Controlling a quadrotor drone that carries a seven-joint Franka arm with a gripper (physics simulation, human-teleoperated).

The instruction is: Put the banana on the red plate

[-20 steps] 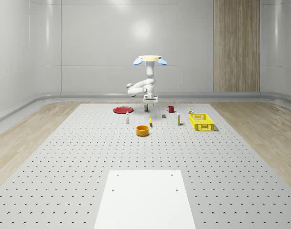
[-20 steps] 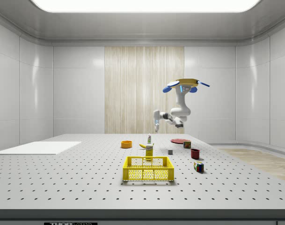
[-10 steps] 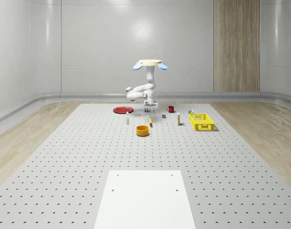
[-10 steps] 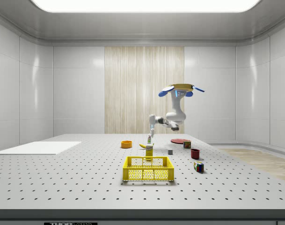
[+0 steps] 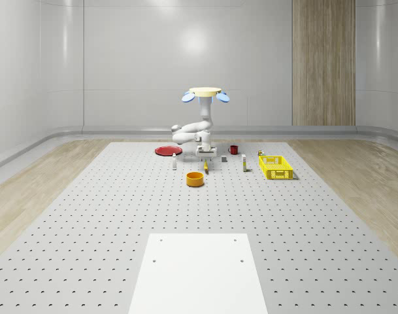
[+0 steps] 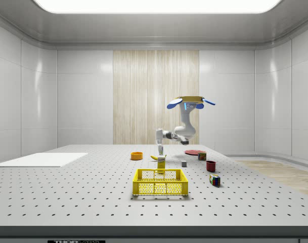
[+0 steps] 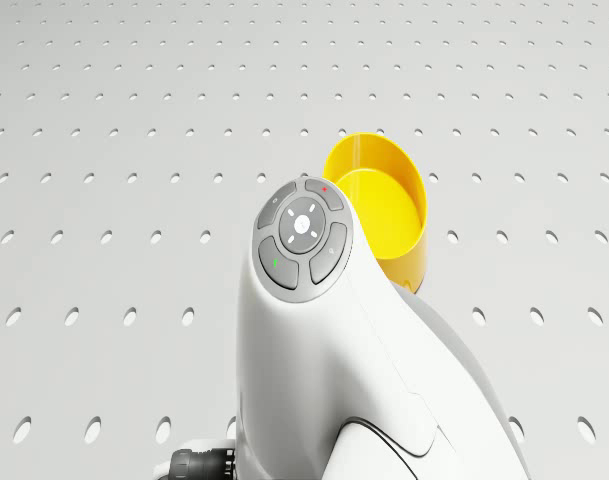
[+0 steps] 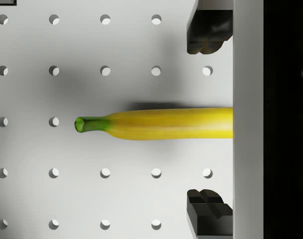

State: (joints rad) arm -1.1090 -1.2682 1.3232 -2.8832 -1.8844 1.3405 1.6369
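Observation:
The yellow banana (image 8: 156, 123) with a green stem lies flat on the perforated table. My gripper (image 8: 208, 122) hangs right above it, open, with one black fingertip (image 8: 206, 32) on each side and clear gaps to the fruit. In the whole-scene view the gripper (image 5: 206, 157) points down just over the banana (image 5: 206, 168), and the drone (image 5: 205, 93) hovers above them. The red plate (image 5: 167, 151) lies behind and toward that view's left. In the side view the gripper (image 6: 160, 151) is just above the banana (image 6: 155, 158), left of the red plate (image 6: 193, 152).
An orange bowl (image 5: 195, 178) stands close in front of the banana and also appears beyond the arm (image 7: 379, 210). A yellow basket (image 5: 275, 167), a red mug (image 5: 233, 150), small bottles and blocks stand around. A white sheet (image 5: 199, 271) lies near the front.
The drone has sunk and shifted a little toward the banana. The arm has swung the gripper down close over the banana.

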